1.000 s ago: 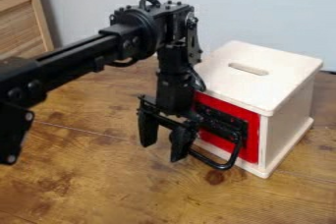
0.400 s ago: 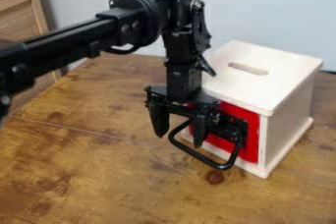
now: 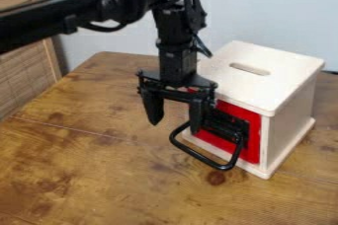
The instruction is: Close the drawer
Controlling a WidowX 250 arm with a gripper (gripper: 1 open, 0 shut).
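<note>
Above the wooden table (image 3: 86, 160), the claw (image 3: 176, 115) hangs with fingertips apart, overlapping the left side of the red-fronted drawer (image 3: 254, 158) in view. Its black loop handle (image 3: 203, 158) juts left, low down. Around the drawer stands the pale box (image 3: 275, 81), right; a slatted wooden panel (image 3: 27, 61) stands far left.

Your claw (image 3: 176, 115) has risen toward 12 o'clock in the view since the first picture, its fingers now higher against the red-fronted drawer (image 3: 235, 130), while your arm (image 3: 79, 10) has swung up toward 12 o'clock, exposing more desk (image 3: 79, 145).
</note>
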